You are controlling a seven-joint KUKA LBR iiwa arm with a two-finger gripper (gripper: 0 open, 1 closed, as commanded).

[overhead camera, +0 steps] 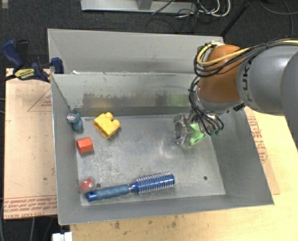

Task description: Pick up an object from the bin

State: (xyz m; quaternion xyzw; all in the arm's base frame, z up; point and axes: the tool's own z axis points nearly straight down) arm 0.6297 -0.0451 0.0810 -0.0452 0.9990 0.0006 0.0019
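Camera view gives us the grey bin point(139, 92), the arm point(269, 79) reaching in from the right, and its gripper point(186, 132) low over the floor's right side. A blue brush point(134, 186) lies along the front, with a yellow block point(107, 124) and a red cube point(85, 145) at left. A small green thing point(197, 135) lies against the gripper's right side. Whether the fingers are spread or pinching it we cannot tell.
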